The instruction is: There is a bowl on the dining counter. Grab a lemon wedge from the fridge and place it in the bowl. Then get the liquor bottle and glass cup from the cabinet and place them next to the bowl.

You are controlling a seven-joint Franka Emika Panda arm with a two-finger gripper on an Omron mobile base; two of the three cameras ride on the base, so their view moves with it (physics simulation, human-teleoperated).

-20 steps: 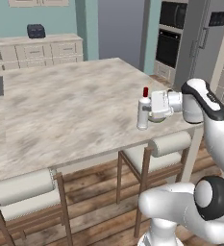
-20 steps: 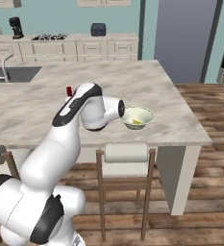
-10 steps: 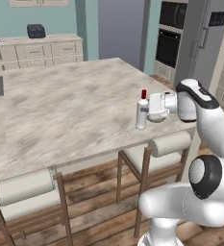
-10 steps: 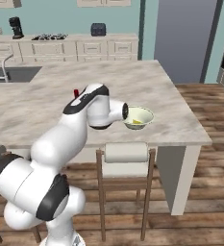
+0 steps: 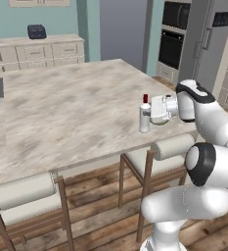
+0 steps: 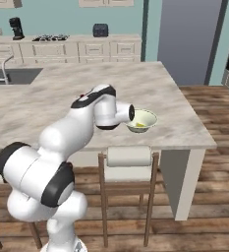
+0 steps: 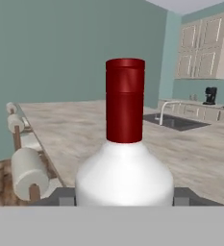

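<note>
A teal-walled kitchen with pale cabinets is surrounding the large beige-grey marbled stone dining counter [image 5: 61, 112], and cushioned wooden stools [image 5: 25, 196] are lining its near edge. The small white-clear liquor bottle with a narrow neck and red cap [image 5: 145, 113] is standing upright on the counter top near that edge, and in the hand view its white shoulders [image 7: 124, 173] are sitting squarely between the two dark finger tips. The two-finger gripper [image 5: 151, 111] is reaching sideways to the bottle, its jaws standing on either side of the body; whether they are pressing on it or merely bracketing it cannot be told. The shallow round pale cream-green bowl [image 6: 141, 120] is resting close by, just past the hand, and a small bright yellow lemon wedge [image 6: 140, 125] is lying inside it. So the lemon step is looking finished and the bottle is being set down next to the bowl. No glass cup is appearing on the counter, so fetching it from the cabinet is probably what is remaining.
</note>
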